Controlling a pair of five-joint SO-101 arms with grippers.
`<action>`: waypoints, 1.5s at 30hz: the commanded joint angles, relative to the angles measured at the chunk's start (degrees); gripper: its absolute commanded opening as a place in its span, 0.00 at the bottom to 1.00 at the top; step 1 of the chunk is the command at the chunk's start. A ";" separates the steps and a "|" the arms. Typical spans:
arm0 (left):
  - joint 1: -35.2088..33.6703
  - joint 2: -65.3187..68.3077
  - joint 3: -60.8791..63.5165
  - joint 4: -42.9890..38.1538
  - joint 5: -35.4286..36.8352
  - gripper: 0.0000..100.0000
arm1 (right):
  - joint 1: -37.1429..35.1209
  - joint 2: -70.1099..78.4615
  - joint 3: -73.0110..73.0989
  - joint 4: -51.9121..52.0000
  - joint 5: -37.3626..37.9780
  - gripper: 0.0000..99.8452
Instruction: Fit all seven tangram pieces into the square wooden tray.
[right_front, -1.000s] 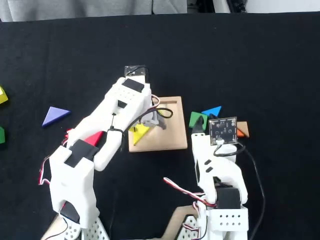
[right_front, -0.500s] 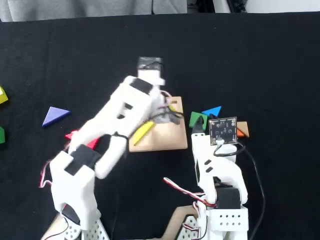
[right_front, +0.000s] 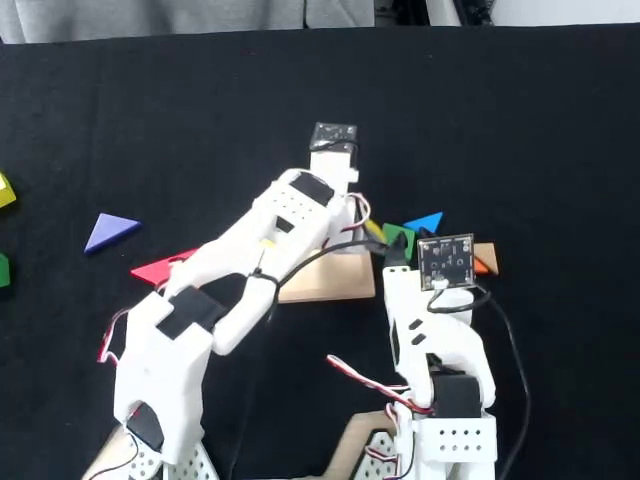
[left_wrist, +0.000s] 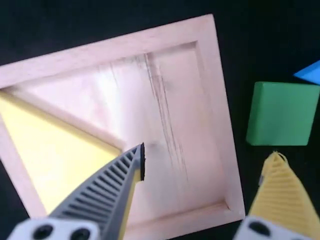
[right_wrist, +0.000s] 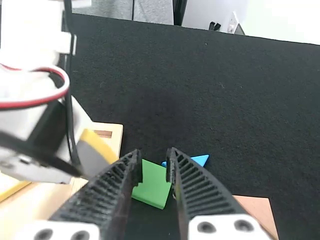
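The large yellow triangle piece (left_wrist: 55, 155) lies flat in the square wooden tray (left_wrist: 215, 100), so one piece is placed. The left gripper (left_wrist: 206, 157), spread wide and empty, has swung right toward the green square block (left_wrist: 280, 114). The right gripper (right_wrist: 153, 162) hangs above that block, fingers narrowly parted.

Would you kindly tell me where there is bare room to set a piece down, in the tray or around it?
Inside the square wooden tray, the floor is bare between the yellow triangle and the rim facing the green square block. Crowded: just outside that rim, where that block, the blue triangle and the right gripper cluster.
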 joint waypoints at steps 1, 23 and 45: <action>-0.31 -0.09 -3.65 -0.79 -0.53 0.37 | 0.88 -5.14 -0.22 -1.49 0.62 0.10; -6.55 0.00 -0.31 -0.35 -0.62 0.37 | 0.88 -5.14 -0.22 -1.49 0.62 0.10; -19.03 0.09 0.40 5.89 -18.73 0.37 | 0.88 -5.14 -0.22 -1.49 0.62 0.10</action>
